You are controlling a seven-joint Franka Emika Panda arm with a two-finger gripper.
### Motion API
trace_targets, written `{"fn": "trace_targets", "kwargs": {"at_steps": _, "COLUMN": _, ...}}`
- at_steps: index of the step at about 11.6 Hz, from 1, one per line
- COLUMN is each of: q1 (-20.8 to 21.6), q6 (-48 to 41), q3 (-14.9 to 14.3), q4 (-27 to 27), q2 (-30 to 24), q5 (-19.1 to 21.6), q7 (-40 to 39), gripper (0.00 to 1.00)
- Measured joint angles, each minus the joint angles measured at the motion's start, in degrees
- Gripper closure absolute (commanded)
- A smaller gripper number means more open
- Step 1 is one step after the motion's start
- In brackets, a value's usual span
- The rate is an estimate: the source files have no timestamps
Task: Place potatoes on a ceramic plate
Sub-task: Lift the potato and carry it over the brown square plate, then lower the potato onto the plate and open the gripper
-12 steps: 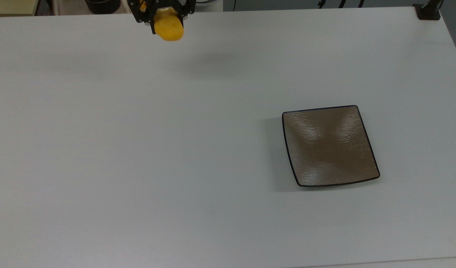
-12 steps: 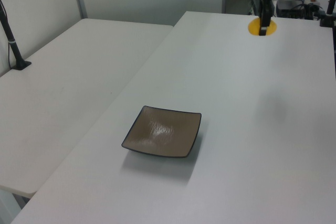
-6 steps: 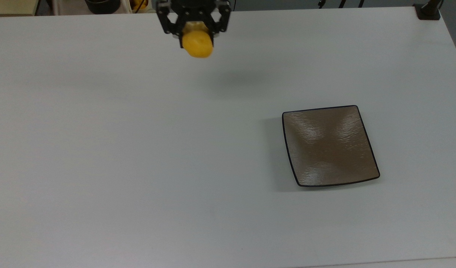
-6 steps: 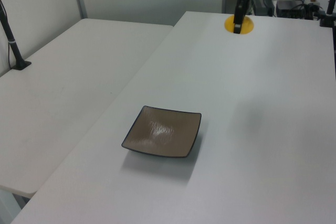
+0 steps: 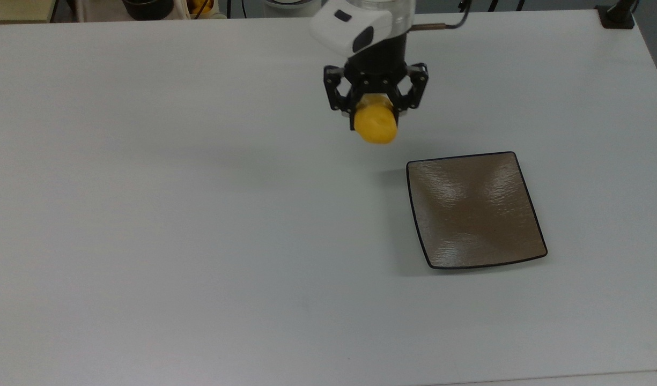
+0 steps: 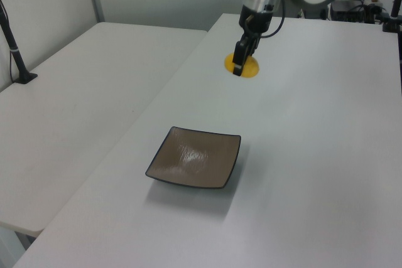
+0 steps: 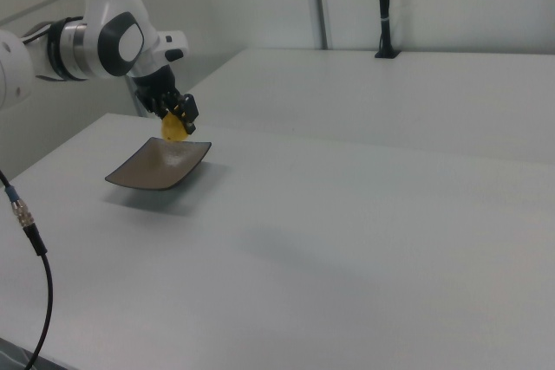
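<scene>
Tool [image 5: 376,115] clenched on the potato [image 5: 376,127], upper centre of the top view, above the table [image 5: 199,214]; ceramic plate [image 5: 474,209] sits lower right, bare.

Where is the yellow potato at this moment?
In the top view, the potato is held by the gripper above the table, near the ceramic plate's upper-left corner.

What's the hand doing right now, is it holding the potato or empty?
Hand: closed on the yellow potato, carried above the table, beside the ceramic plate on the top view's left and not yet over it.
</scene>
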Motion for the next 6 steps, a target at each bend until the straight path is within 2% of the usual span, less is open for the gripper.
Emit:
{"fn": "trace_targets", "kwargs": {"at_steps": 3, "q1": 3.53, "q6": 10.59, "q3": 0.09, "q4": 0.03, "q2": 4.59, "q5": 0.00, "q7": 5.05, "gripper": 0.81}}
{"fn": "trace_targets", "kwargs": {"at_steps": 6, "q1": 7.14, "q6": 16.82, "q3": 0.14, "q4": 0.12, "q2": 9.40, "q5": -0.01, "q7": 7.88, "gripper": 0.79}}
